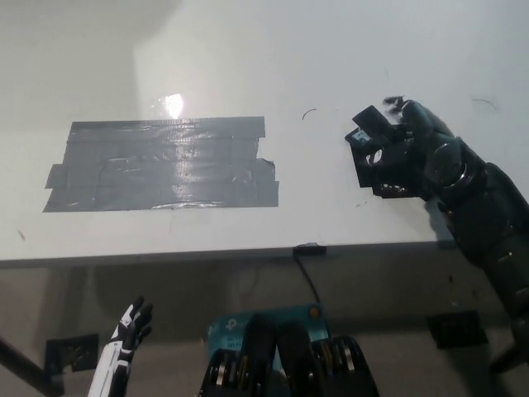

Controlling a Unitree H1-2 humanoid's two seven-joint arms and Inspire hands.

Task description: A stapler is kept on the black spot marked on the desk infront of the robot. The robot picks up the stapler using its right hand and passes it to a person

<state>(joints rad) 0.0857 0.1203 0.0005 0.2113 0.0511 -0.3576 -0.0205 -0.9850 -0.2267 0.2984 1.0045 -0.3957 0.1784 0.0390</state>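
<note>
Head view. White desk (248, 74) fills the upper two thirds of the frame; its front edge runs across just below the middle, with bare floor beneath. Patch of grey tape (161, 164) sits left of centre and carries nothing. Lamp glare just above the patch. Black stapler (369, 153) lies at right of frame, well apart from the tape. Right hand (413, 153) is on it, fingers curled around it. Desk between tape and stapler is open. Left hand (128, 331) hangs at lower left below the desk edge, fingers spread, holding nothing.
</note>
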